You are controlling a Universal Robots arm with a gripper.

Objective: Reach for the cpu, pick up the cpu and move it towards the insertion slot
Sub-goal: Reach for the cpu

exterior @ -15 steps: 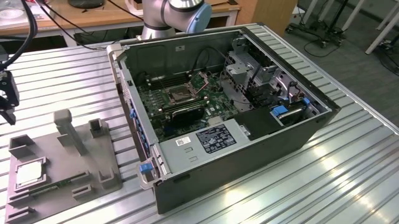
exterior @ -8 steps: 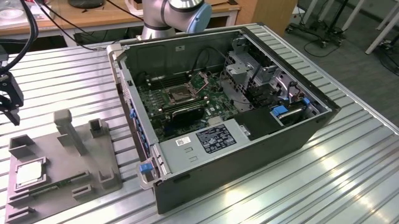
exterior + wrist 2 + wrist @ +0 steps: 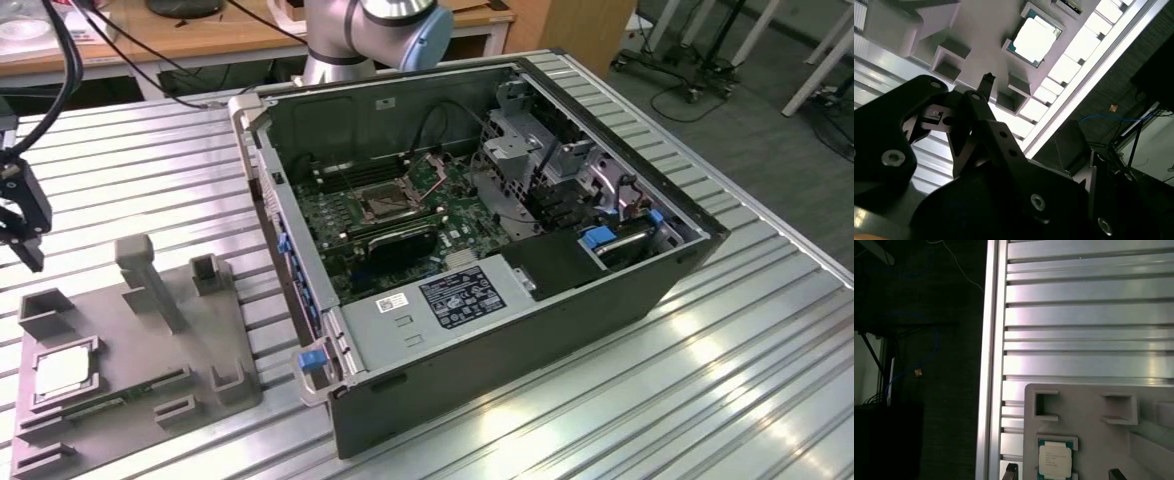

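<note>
The cpu [image 3: 63, 372], a silvery square chip with a thin green rim, lies flat in a pocket of the grey fixture [image 3: 160, 400] at the exterior view's left. My gripper [image 3: 24, 245] hangs above and behind it, near the table's left edge, clear of the fixture. In the first wrist view the cpu [image 3: 1055, 461] lies between two widely spread black fingertips [image 3: 1010, 471] of the open gripper [image 3: 1063, 473], which holds nothing. In the second wrist view the cpu [image 3: 1034, 37] is beyond one black finger [image 3: 985, 89]. The insertion slot [image 3: 387, 205] sits on the green motherboard inside the open case.
The open computer case [image 3: 534, 330] lies on the slatted aluminium table [image 3: 747, 380], to the fixture's right. Grey posts [image 3: 150, 280] rise from the fixture, and a memory stick [image 3: 120, 398] lies along it. The arm's base [image 3: 360, 40] stands behind the case.
</note>
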